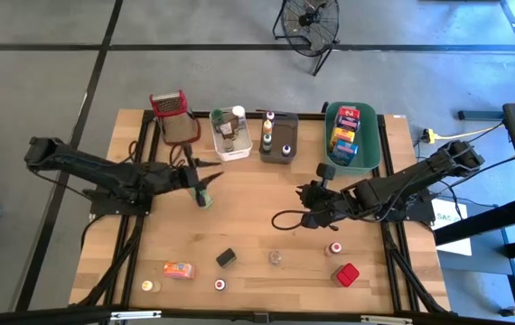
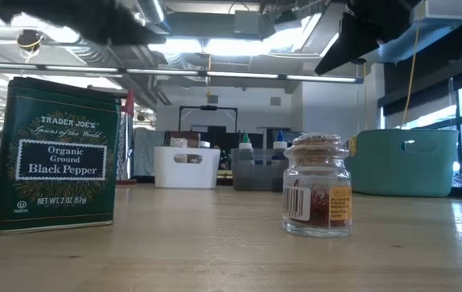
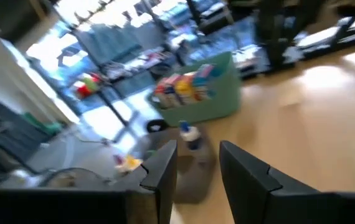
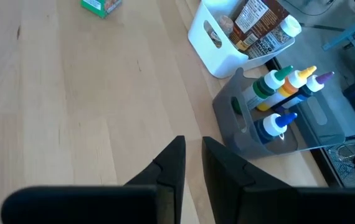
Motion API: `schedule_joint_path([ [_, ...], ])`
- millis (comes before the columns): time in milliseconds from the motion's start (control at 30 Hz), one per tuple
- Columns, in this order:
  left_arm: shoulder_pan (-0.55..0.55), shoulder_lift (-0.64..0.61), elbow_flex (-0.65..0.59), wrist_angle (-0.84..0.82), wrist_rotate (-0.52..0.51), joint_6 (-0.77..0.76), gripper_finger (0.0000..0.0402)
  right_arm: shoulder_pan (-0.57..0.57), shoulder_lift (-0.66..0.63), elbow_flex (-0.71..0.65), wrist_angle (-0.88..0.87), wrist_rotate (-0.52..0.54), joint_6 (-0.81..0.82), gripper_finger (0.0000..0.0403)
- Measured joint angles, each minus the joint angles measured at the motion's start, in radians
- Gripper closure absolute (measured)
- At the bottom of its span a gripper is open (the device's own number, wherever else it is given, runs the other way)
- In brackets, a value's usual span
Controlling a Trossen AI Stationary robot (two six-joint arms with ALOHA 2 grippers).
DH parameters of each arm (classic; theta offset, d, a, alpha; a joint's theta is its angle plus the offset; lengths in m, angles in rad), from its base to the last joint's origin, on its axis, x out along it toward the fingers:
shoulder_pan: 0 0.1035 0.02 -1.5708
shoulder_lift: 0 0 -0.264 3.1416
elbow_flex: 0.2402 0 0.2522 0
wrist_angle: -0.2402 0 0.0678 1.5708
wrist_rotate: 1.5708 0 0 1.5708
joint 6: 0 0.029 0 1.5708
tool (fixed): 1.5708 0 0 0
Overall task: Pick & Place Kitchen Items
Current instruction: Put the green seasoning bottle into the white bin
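Dark right fingers [image 4: 171,163] (nearly closed), empty

Green tin [image 2: 56,154] on worktop [image 2: 215,243], label "TRADER JOE'S", "Spices of the World", "Organic Ground Black Pepper", "NET WT. 2 OZ (57g)", small glass jar [image 2: 318,186] w/ barcode + orange label, print too small to read, nothing else legible

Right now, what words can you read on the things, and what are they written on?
Green tin: "TRADER JOE'S"
"Spices of the World"
"Organic Ground Black Pepper"
"NET WT. 2 OZ (57g)"
Glass spice jar: barcode and orange label, too small to read.
Boxes in the green tub: too small to read.
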Motion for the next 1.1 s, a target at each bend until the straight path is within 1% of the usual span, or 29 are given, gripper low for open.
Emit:
schedule_joint_path([
  [100,-0.062,0.008,0.1,-0.161,0.008,-0.079,0.0288,0.007,0.0,0.0,0.007,0.0,0.0,0.0345],
  [200,-0.123,0.026,0.169,-0.259,0.09,-0.099,0.0284,0.017,0.0,0.0,0.02,0.0,0.0,0.0345],
  [267,-0.157,0.042,0.189,-0.243,0.134,-0.099,0.0276,0.028,0.0,0.0,0.028,-0.001,0.0,0.0345],
  [433,-0.196,0.084,0.195,-0.212,0.13,-0.105,0.0237,0.06,0.0,0.0,0.047,-0.005,0.0,0.0345],
  [600,-0.214,0.143,0.195,-0.114,0.131,-0.121,0.0187,0.095,0.0,0.0,0.089,-0.07,0.0,0.0345],
  [733,-0.245,0.182,0.195,-0.009,0.139,-0.145,0.016,0.131,0.0,0.0,0.139,-0.108,-0.001,0.0345],
  [800,-0.264,0.191,0.196,0.028,0.137,-0.145,0.0154,0.152,0.0,0.0,0.173,-0.125,-0.004,0.0345],
  [933,-0.339,0.191,0.199,0.042,0.124,-0.08,0.0151,0.2,0.0,0.0,0.256,-0.168,-0.03,0.0345],
  [1100,-0.464,0.198,0.254,0.015,0.027,-0.123,0.015,0.268,0.0,0.0,0.364,-0.185,-0.083,0.0345],
])
